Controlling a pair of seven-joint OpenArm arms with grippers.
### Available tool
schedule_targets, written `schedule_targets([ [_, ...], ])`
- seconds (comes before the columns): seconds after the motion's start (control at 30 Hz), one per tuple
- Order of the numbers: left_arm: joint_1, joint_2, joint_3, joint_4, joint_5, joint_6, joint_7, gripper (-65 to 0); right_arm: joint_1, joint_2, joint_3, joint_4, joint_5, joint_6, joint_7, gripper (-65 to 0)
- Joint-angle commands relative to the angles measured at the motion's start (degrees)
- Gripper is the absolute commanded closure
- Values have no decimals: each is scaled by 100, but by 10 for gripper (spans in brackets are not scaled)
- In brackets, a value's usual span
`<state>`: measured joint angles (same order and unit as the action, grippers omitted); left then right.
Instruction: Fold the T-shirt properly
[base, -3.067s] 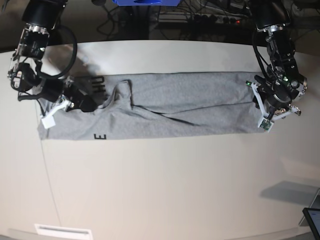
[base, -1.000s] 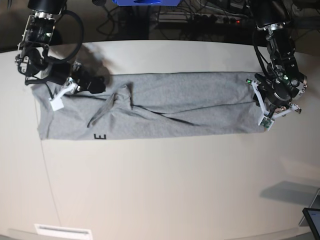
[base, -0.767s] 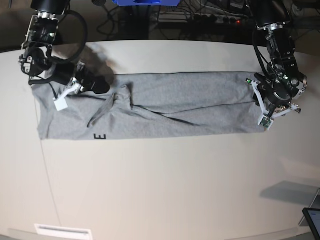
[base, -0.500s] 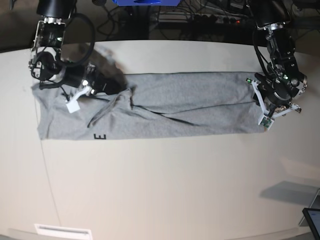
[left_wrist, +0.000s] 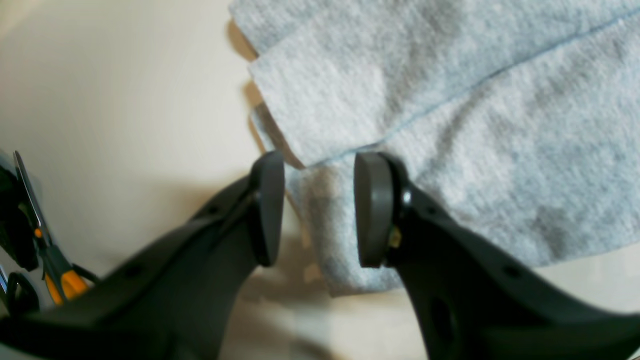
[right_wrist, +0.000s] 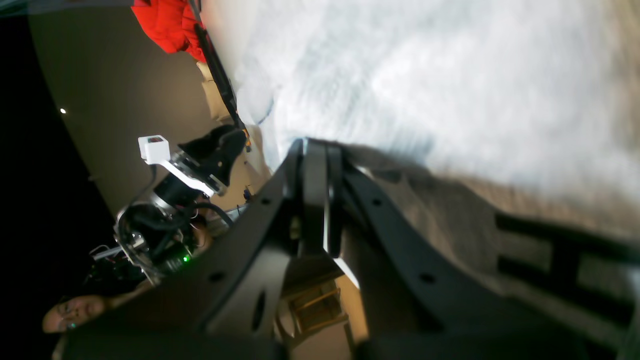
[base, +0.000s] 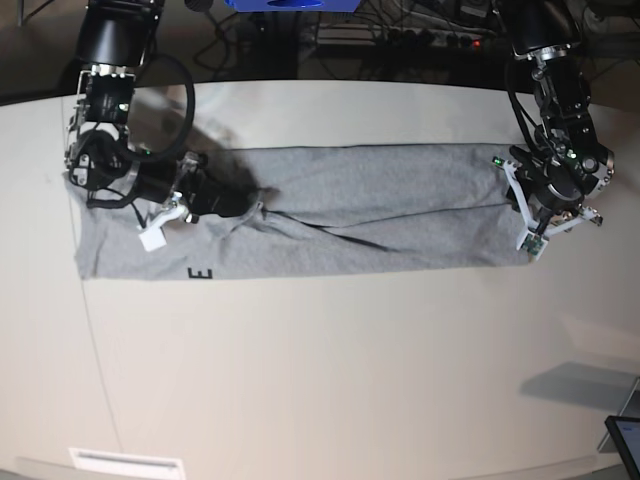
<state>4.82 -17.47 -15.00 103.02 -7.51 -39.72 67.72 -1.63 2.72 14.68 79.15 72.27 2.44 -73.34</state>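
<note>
While the T-shirt (base: 330, 215) lies folded lengthwise across the table (base: 320, 370), the right gripper (base: 243, 206) is pressed together low over its cloth, and the left gripper (left_wrist: 315, 210) stands spread astride its corner edge.

Robotics lab: 2 arms at bare cream table (base: 330, 370), cable tangle (base: 400, 35) behind.
</note>
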Motion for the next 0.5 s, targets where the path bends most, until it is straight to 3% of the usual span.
schedule_targets([
  [0.0, -56, -86, -42, 85, 8, -14, -69, -235, 97, 14, -83, -78, 65, 7, 42, -1],
  [0.23, -56, -86, -42, 85, 8, -14, -69, -235, 211, 163, -865, -773, 57, -2, 754, -1],
  [0.37, -56, -147, -42, 85, 8, -14, -69, -235, 202, 260, -971, -922, 65, -11, 921, -1],
  [0.47, -56, -173, -42, 85, 8, -14, -69, -235, 176, 356, -945, -808, 127, -415, 877, -1],
])
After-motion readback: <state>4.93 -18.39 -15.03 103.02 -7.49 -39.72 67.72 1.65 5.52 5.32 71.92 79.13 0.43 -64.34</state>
